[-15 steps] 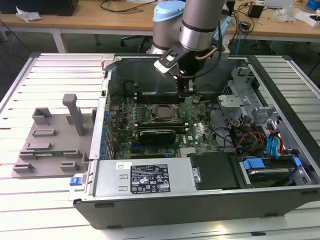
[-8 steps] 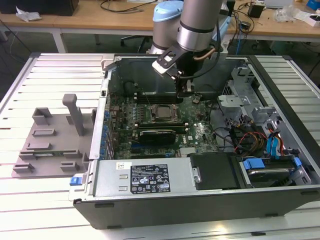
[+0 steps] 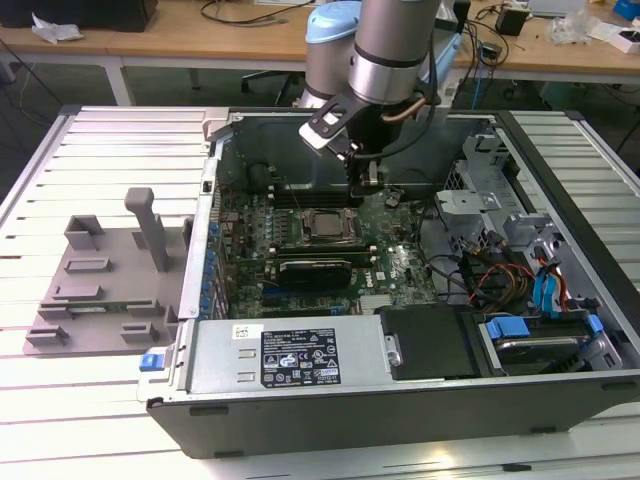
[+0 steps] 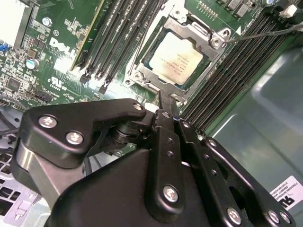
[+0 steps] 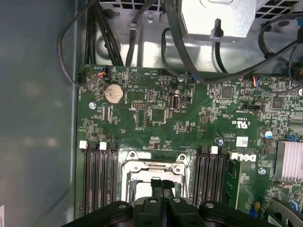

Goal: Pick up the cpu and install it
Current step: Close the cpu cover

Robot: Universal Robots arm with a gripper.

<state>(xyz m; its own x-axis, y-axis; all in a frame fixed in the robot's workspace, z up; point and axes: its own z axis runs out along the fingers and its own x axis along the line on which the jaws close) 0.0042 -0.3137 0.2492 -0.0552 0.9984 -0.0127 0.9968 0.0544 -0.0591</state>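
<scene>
Tool [image 4: 166, 100] hovers, fingertips pressed together, beside seated cpu [image 4: 174, 64].

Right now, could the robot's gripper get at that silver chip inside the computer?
Probably yes. The gripper hangs close by the chip with nothing between them. But it is shut, and a metal frame rims the seated chip, so gripping it looks hard.

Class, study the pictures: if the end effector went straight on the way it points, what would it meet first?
Most likely the cpu seated in the socket frame, or that frame's near edge. The end effector points down over them, and depth is unclear.
</scene>
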